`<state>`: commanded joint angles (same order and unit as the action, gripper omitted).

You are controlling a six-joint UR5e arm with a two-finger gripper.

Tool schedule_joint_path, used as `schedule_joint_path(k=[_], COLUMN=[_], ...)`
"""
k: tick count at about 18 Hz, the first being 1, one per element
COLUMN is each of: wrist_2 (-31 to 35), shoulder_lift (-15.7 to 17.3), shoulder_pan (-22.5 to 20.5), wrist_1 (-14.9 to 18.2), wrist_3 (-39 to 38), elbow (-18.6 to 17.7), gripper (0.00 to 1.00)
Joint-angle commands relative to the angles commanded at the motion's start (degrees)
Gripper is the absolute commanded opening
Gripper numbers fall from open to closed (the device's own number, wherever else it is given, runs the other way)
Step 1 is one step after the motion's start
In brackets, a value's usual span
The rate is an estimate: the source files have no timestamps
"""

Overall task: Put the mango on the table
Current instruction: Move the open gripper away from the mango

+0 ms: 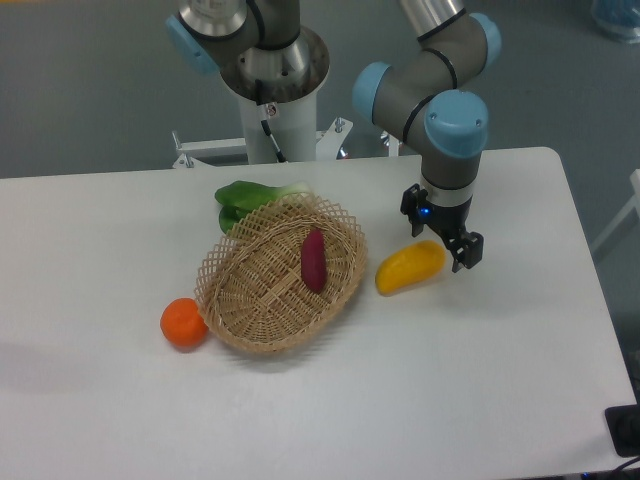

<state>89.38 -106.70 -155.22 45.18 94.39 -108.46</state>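
Observation:
The mango [409,269], yellow with an orange right end, lies on its side on the white table [480,380], just right of the wicker basket [283,287]. My gripper [456,250] hangs just beyond the mango's orange end, slightly above the tabletop. Its fingers are spread and hold nothing. The mango rests on the table by itself.
The basket holds a purple sweet potato [313,260]. A round orange fruit [183,323] sits on the table at the basket's left edge. A green leafy vegetable [248,197] lies behind the basket. The robot's base column [270,80] stands at the table's back edge.

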Motion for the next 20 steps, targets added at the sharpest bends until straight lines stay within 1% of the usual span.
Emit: schedule_joint_path(k=[3, 4, 6, 8, 12, 15, 17, 18, 19, 20], wrist_2=[0.2, 0.2, 0.1, 0.1, 0.4, 0.1, 0.2, 0.3, 0.4, 0.4], shoulder_lift=[-1.0, -1.1, -1.5, -2.3, -4.6, -5.7, -7.2, -8.2, -9.0, -9.7], shoulder_pan=[0.9, 1.2, 1.3, 1.8, 4.0, 5.0, 6.7, 7.2, 7.6, 8.0], wrist_1=[0.3, 1.0, 3.8, 5.1, 5.3, 7.4, 8.5, 9.5, 11.1, 13.5], wrist_3=[-0.3, -0.5, -0.7, -1.4, -6.1, -8.1, -10.5, -12.0, -12.7, -13.2], elbow=[3.0, 3.9, 5.7, 7.2, 10.5, 13.0, 15.5, 17.2, 18.9, 20.6], gripper=[1.00, 1.00, 1.00, 1.00, 1.00, 1.00, 1.00, 1.00, 1.00, 1.00])
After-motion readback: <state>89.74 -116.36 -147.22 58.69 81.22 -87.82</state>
